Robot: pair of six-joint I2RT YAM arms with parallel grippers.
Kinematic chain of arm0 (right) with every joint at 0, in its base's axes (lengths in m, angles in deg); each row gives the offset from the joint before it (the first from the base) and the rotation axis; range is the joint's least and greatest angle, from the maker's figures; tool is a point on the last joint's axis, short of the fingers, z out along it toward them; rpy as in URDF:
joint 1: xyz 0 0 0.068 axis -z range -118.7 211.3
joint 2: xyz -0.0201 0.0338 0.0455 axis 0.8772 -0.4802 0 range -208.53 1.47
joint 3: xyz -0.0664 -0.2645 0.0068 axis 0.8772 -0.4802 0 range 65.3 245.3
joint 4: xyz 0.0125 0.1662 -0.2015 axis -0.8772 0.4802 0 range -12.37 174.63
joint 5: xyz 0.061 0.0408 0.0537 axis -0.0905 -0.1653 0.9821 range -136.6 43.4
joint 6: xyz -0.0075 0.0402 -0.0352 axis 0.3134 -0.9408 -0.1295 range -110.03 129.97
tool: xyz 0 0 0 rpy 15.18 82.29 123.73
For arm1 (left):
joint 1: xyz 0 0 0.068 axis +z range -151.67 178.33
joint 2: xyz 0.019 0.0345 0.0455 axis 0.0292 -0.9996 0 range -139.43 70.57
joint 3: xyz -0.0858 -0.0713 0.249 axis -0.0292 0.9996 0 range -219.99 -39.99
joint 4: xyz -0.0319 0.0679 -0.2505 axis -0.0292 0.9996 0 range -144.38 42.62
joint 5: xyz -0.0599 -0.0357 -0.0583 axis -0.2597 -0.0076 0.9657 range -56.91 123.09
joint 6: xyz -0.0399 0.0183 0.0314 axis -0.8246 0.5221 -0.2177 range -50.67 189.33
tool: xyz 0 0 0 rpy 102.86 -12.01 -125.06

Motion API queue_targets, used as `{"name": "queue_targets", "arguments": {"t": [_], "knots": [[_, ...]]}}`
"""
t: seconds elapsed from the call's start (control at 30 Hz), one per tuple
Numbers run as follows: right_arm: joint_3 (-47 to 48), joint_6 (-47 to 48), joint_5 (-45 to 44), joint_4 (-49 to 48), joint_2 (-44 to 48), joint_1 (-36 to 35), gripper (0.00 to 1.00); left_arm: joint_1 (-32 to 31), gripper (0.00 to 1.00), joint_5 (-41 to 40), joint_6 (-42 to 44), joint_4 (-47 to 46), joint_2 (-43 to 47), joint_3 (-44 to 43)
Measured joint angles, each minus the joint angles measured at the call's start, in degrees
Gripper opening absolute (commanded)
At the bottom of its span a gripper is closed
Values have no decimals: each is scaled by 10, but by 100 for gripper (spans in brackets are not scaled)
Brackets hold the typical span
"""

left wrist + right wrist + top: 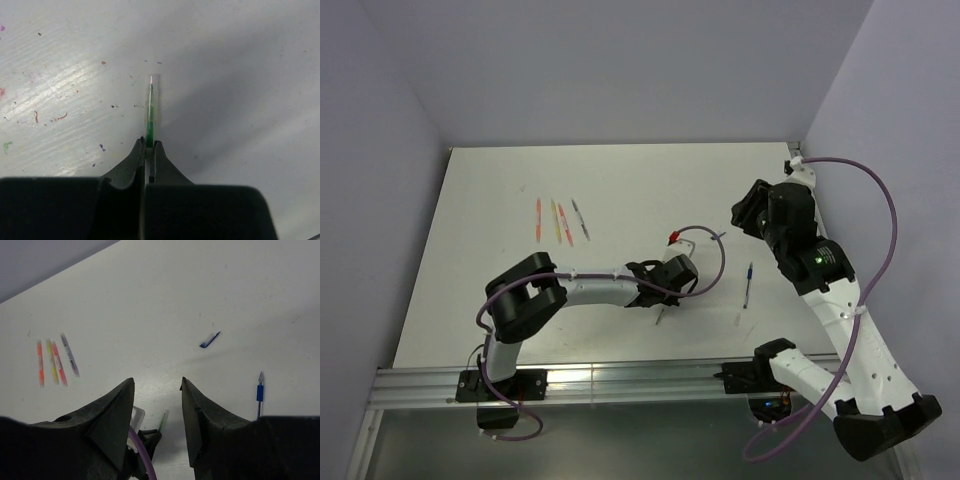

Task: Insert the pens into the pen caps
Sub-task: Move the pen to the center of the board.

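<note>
My left gripper [148, 144] is shut on a green-clear pen [151, 105], which sticks out ahead of the fingertips just above the table. In the top view this gripper [664, 300] is at mid-table with the pen [660, 316] pointing toward the near edge. My right gripper [157, 382] is open and empty, raised at the right side [745, 212]. A blue pen [748, 285] lies on the table between the arms and also shows in the right wrist view [259, 392]. A dark blue cap [209, 339] lies apart from it. The right wrist view also shows the green pen [162, 421].
Several pens lie side by side at the far left: orange [40, 362], yellow [51, 361], red-pink [59, 363] and grey [69, 355]. The white table [620, 180] has walls on three sides. A purple cable [705, 270] loops by the left wrist.
</note>
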Motion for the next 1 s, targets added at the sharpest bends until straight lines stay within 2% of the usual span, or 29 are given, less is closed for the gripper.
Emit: {"name": "queue_targets", "arguments": {"t": [0.33, 0.53, 0.87, 1.0], "knots": [[-3, 1, 0, -14, -41, 0, 51, 0, 0, -24, 182, -17, 9, 19], [-3, 2, -5, -16, -59, 4, 52, 18, 1, -31, 271, -22, -12, -4], [-2, 3, -4, -31, -61, 19, 52, 73, 11, 15, 339, -26, -19, -16], [-2, 3, -3, -35, -62, 20, 52, 81, 19, 43, 359, -27, -19, -17]]}}
